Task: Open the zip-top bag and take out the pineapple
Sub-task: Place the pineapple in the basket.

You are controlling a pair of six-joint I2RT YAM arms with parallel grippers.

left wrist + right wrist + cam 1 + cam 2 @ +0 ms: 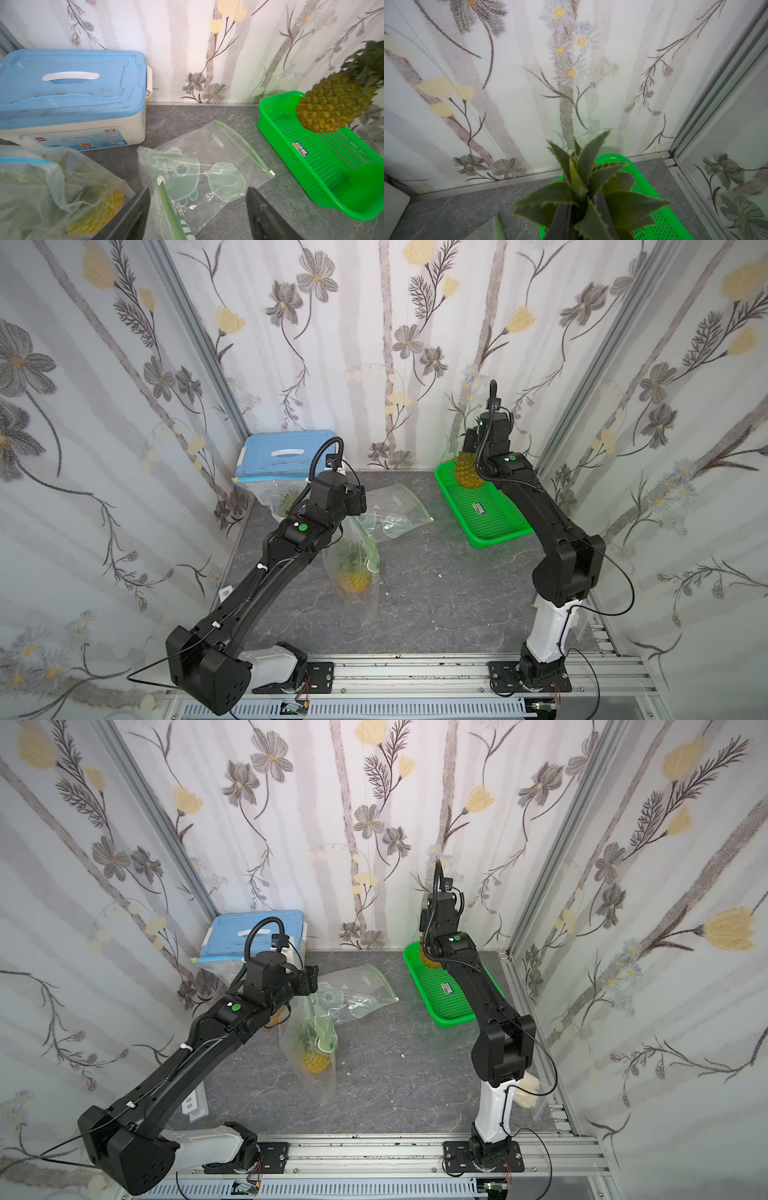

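1. Extraction looks finished: the pineapple is out of its bag and hangs over the far end of the green basket. The left wrist view shows it clear of the mesh floor.
2. Grip: the right gripper is clamped on the leafy crown, with the fruit's body hanging below it.
3. Support side: the left gripper has its jaws wide apart and holds nothing. It hovers high over the zip end of a second bag, which has another fruit inside.
4. Nearby, the flat, empty zip-top bag lies on the tabletop between that arm and the basket. A third bag leans on the blue-lidded box.
5. Step in hand, as I judge it, is setting the fruit down. The next move calls for lowering it until the base meets the mesh, then letting go of the crown.
6. Orientation: the long axis is near vertical and somewhat tilted, crown up and base down.
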